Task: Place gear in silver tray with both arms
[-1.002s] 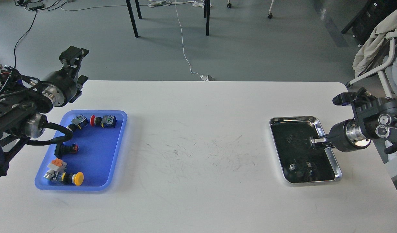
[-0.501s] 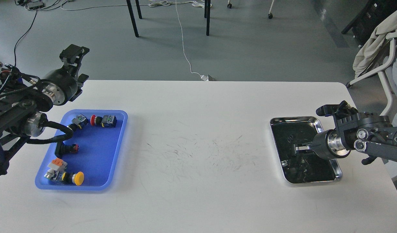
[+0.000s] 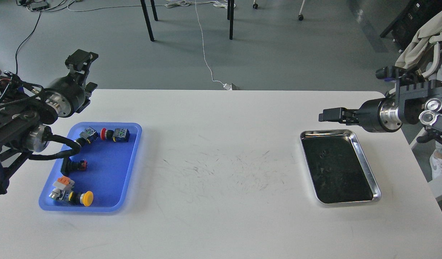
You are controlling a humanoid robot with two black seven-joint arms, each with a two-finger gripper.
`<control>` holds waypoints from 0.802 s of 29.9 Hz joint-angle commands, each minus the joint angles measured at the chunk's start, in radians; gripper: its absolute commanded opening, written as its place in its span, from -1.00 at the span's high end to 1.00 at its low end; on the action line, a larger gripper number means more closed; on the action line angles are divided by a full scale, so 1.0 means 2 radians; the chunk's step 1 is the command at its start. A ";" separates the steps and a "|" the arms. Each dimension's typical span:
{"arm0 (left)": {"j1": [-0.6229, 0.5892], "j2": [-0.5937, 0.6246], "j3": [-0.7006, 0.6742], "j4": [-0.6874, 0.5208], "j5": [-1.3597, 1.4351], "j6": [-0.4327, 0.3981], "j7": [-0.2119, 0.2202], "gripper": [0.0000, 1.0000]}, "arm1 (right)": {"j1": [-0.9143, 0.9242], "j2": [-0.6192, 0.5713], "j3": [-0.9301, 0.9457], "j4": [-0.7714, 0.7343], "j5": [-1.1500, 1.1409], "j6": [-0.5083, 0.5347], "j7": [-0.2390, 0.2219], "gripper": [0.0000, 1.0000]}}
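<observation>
Nearest you, the white table [image 3: 221,223] fills the lower part of the frame, its middle marked with fine dark scuffs.

At lower left you have the blue tray [image 3: 109,172], which holds several push-button parts: a yellow-capped button [image 3: 85,198] at the tray's near edge with an orange-and-grey switch block [image 3: 62,183] just beside it, a black part with a red end [image 3: 77,165] in the middle, and a red-capped button [image 3: 105,134] with small grey blocks [image 3: 121,133] along the far edge.

At lower right, well apart from the blue tray, sits the silver tray [image 3: 366,169], flat on the table, its dark bottom showing only faint reflections.

Above the far rim of the silver tray you see your right gripper [image 3: 327,116], slanted steeply downward and pointing toward the frame's centre, clear of the tray. Its tip appears as one dark block, so you cannot tell how far its fingers are apart.

At upper left your left gripper [image 3: 79,68] is raised beyond the blue tray's far-left corner, over the table edge. It is dark and seen at an angle; you cannot tell its spread either.

Farthest off, at the top of the frame, grey floor [image 3: 278,54] carries a white cable [image 3: 204,54] and dark furniture legs [image 3: 147,19].
</observation>
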 commanded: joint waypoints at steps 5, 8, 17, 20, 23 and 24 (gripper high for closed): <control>-0.014 -0.033 -0.001 0.002 -0.005 0.001 0.002 -0.95 | -0.017 0.049 0.122 -0.147 0.212 -0.015 0.004 -0.92; -0.027 -0.044 -0.002 0.020 -0.007 0.001 0.000 -0.95 | -0.037 0.086 0.153 -0.232 0.318 -0.015 0.021 -0.92; -0.052 -0.106 -0.016 0.085 -0.073 -0.008 -0.001 -0.95 | -0.201 0.152 0.297 -0.226 0.593 0.030 0.034 -0.92; -0.043 -0.111 -0.048 0.067 -0.117 -0.002 0.005 -0.95 | -0.270 0.154 0.358 -0.136 0.590 0.030 0.034 -0.93; -0.036 -0.107 -0.074 0.060 -0.126 0.001 0.006 -0.95 | -0.300 0.151 0.377 -0.102 0.589 0.030 0.034 -0.93; -0.036 -0.104 -0.075 0.059 -0.127 -0.001 0.006 -0.95 | -0.302 0.149 0.377 -0.104 0.588 0.030 0.033 -0.93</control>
